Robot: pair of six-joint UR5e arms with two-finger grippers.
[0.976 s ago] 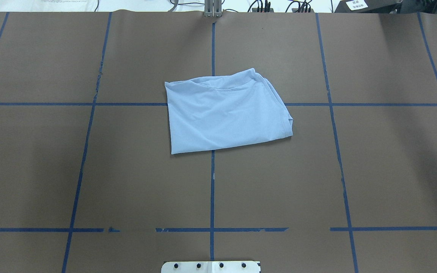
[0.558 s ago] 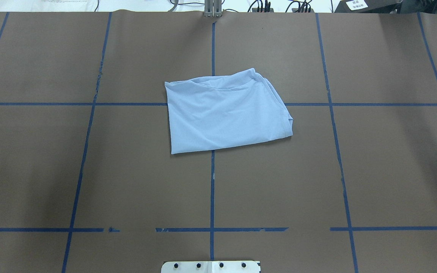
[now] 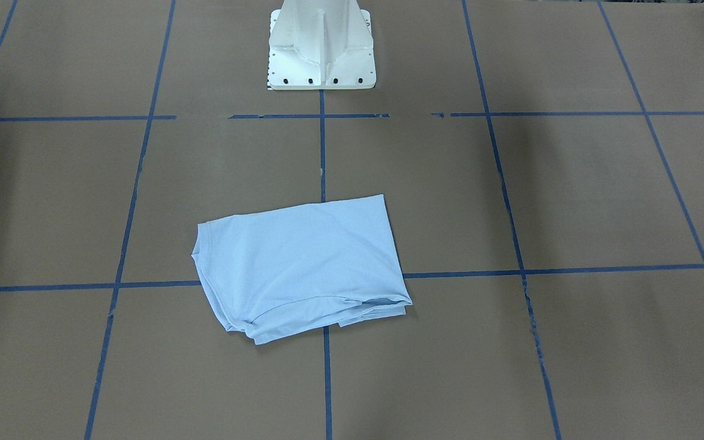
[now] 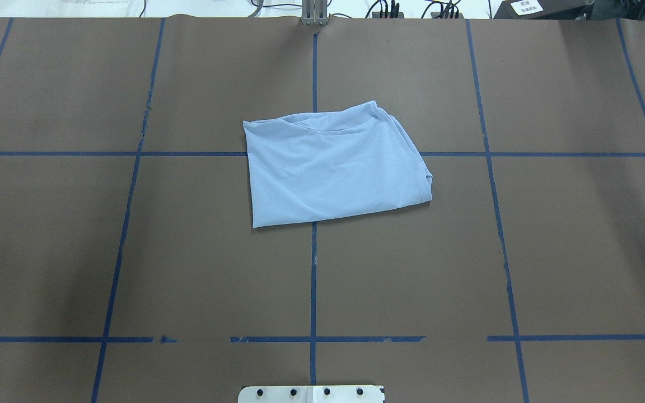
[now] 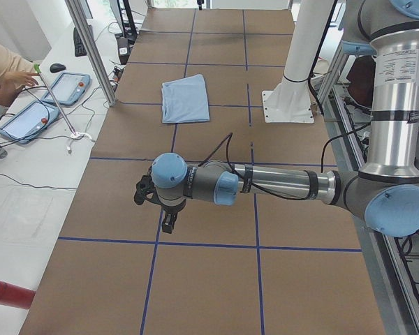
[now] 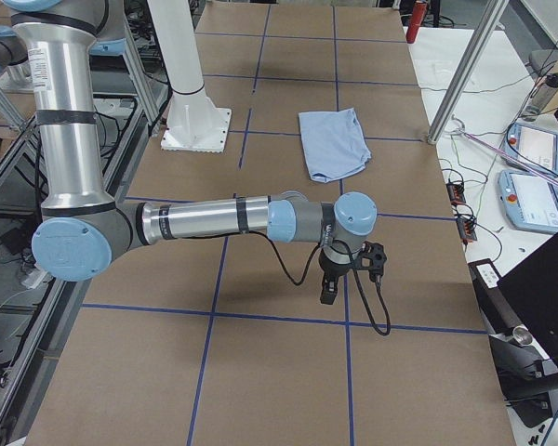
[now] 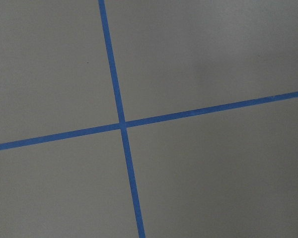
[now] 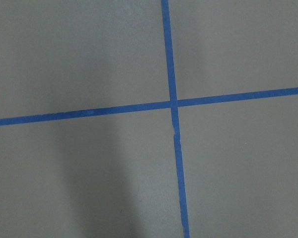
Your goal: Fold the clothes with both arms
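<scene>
Only the grippers have moved, coming down slightly: the light blue T-shirt [image 4: 333, 168] lies folded into a compact rectangle at the middle of the brown, blue-taped table [image 4: 199, 268], untouched. The black left gripper [image 5: 168, 220] and black right gripper [image 6: 327, 290] are parked well apart from it, and their opening cannot be told. The folding is judged finished.

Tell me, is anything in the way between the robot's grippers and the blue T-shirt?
Nothing visible is. The folded light blue T-shirt lies mid-table. The left gripper and right gripper hang over opposite ends of the table, with only its brown surface and flat blue tape lines between.
</scene>
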